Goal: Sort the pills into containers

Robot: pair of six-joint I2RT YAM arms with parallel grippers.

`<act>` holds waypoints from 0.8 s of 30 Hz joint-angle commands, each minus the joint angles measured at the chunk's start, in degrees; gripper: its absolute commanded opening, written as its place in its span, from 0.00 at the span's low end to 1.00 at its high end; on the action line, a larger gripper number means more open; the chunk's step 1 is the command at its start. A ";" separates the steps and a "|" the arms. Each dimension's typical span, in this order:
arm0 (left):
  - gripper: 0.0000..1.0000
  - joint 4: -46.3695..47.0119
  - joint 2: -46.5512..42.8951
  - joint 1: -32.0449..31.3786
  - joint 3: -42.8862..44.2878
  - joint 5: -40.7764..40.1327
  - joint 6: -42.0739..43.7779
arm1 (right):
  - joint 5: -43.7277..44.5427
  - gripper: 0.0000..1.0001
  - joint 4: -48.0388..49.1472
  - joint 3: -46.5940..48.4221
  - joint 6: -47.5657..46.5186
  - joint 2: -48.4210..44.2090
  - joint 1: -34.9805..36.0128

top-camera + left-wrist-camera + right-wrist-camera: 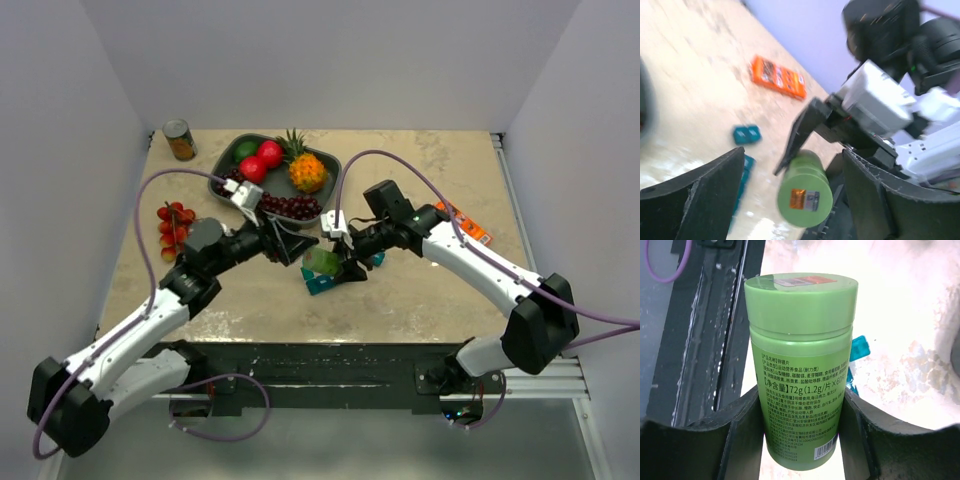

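Presently, right gripper [800, 407]: fingers [742, 440] closed on green bottle [800, 355], one against each side of its body. The bottle's long axis runs along the fingers, cap end outward from the wrist and toward the left gripper [794, 155]. The stickered cap face shows in the left wrist view.

Left gripper: fingers [705, 195] wide apart, short of the cap end, holding nothing.

Containers [320, 284]: teal cube strips lying flat on the table [420, 160]. One sits mid-table directly under the bottle, another just beside the right gripper.
- Left wrist view: two-cube strip [746, 134], long axis across the frame. A further strip is half hidden behind the left finger.
- Right wrist view: only parts of two teal pieces show past the bottle.
- Open or lidded, and contents: blurred, cannot tell.

Orange packet [465, 225]: far right of the table, well apart.
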 commanded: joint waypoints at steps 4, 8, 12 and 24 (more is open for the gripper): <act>0.83 -8.49 -9.93 5.39 1.33 16.46 28.84 | -1.82 0.00 -4.82 -0.45 -8.19 -2.76 0.18; 0.84 -8.50 -11.69 4.78 -1.22 31.95 41.99 | -2.09 0.00 -6.49 -0.27 -10.49 -2.59 0.18; 0.84 -9.09 -10.65 1.70 -1.58 30.66 50.25 | -2.61 0.00 -7.72 -0.27 -11.89 -2.76 0.27; 0.80 -10.34 -0.89 -4.45 3.00 24.34 56.24 | -3.14 0.00 -8.07 -0.27 -12.51 -3.02 0.36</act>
